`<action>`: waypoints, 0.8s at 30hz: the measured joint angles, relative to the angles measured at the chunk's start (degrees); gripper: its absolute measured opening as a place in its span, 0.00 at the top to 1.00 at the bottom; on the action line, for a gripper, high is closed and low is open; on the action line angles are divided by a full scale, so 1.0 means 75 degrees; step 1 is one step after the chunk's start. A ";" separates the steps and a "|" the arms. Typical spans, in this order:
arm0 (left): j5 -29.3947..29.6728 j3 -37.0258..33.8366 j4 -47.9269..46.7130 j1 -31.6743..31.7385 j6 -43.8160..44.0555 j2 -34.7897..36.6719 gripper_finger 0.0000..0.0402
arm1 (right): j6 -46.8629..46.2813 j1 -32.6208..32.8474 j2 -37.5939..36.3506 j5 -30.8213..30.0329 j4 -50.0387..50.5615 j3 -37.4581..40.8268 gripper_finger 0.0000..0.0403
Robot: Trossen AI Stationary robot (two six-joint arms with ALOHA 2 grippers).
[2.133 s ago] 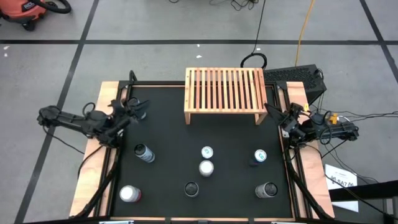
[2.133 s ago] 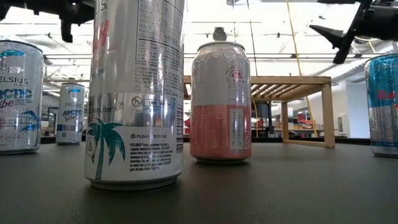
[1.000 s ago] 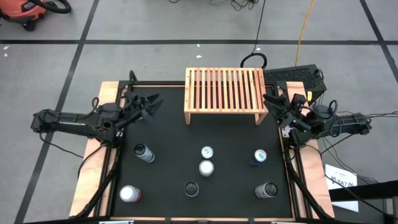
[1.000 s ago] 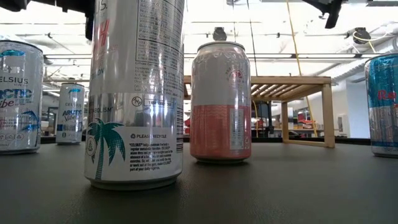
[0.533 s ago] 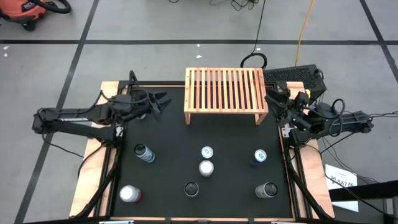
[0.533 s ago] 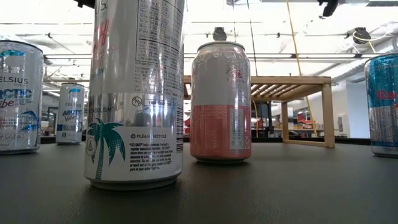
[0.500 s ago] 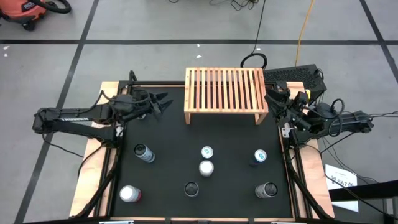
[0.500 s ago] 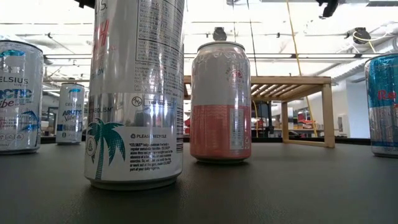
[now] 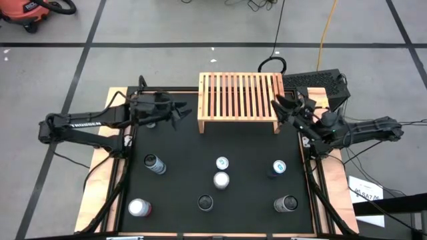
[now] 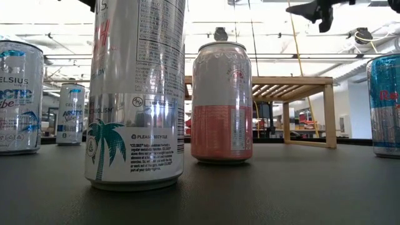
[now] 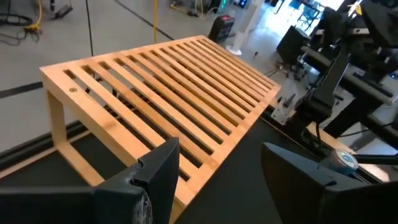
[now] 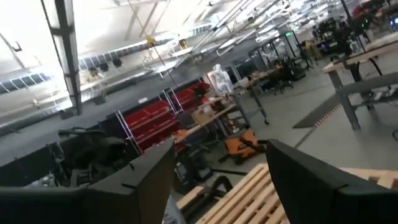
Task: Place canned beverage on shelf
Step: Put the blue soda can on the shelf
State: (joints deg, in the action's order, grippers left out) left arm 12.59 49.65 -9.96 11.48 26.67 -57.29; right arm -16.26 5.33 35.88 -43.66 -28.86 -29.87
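Black matting covers the table (image 9: 173,143) from above: one shelf (image 9: 239,102) at its far edge, seven cans (image 9: 221,180) upright nearer, open mat between. Left gripper (image 9: 181,111) and right gripper (image 9: 277,105), both spread open, flank the shelf. Low view: five cans before the shelf. Wrist views: parted fingers (image 11: 163,174), slats beyond.

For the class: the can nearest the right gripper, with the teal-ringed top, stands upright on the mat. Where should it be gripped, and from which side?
Grip the teal-topped can across its round body, mid-height, coming down from above or in from the right gripper. It stands upright with open mat around it; its nearest neighbour, another can, stands well apart.
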 joint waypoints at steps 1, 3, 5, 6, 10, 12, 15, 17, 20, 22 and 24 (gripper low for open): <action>-0.0038 0.0070 -0.0078 0.0066 0.0000 -0.0017 0.44 | -0.0118 -0.0042 0.0047 0.0000 0.0007 0.0000 0.40; -0.0068 0.0221 -0.0384 0.0211 0.0007 -0.0024 0.44 | -0.0424 -0.0112 0.0105 0.0009 0.0253 -0.0021 0.40; -0.0118 0.0398 -0.0683 0.0369 0.0007 -0.0024 0.44 | -0.0807 -0.0181 0.0159 0.0012 0.0900 -0.0217 0.40; -0.0204 0.0497 -0.0862 0.0463 0.0005 -0.0024 0.44 | -0.0998 -0.0215 0.0195 0.0017 0.1294 -0.0356 0.40; -0.0493 0.0927 -0.1614 0.0829 0.0001 -0.0019 0.44 | -0.1401 -0.0317 0.0441 0.0029 0.2934 -0.1047 0.40; -0.0619 0.1041 -0.1853 0.1001 -0.0002 -0.0018 0.44 | -0.1404 -0.0370 0.0597 0.0039 0.3451 -0.1385 0.40; -0.0883 0.1273 -0.2277 0.1230 0.0000 -0.0021 0.44 | -0.1331 -0.0464 0.0833 0.0186 0.3858 -0.1834 0.40; -0.1035 0.1466 -0.2648 0.1369 -0.0001 -0.0015 0.44 | -0.1281 -0.0561 0.1001 0.0399 0.4061 -0.2116 0.40; -0.1099 0.1660 -0.3241 0.1544 -0.0005 -0.0019 0.44 | -0.1271 -0.0678 0.1284 0.0744 0.4329 -0.2457 0.40; -0.1086 0.1801 -0.3724 0.1669 -0.0041 -0.0019 0.44 | -0.1260 -0.0749 0.1495 0.0889 0.4486 -0.2664 0.40; -0.1062 0.1902 -0.4233 0.1821 -0.0136 -0.0013 0.44 | -0.1263 -0.0802 0.1699 0.1044 0.4638 -0.2796 0.40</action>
State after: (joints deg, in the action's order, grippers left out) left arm 4.63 63.92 -41.70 25.14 25.65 -57.39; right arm -25.73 -0.69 48.62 -35.83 5.93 -50.84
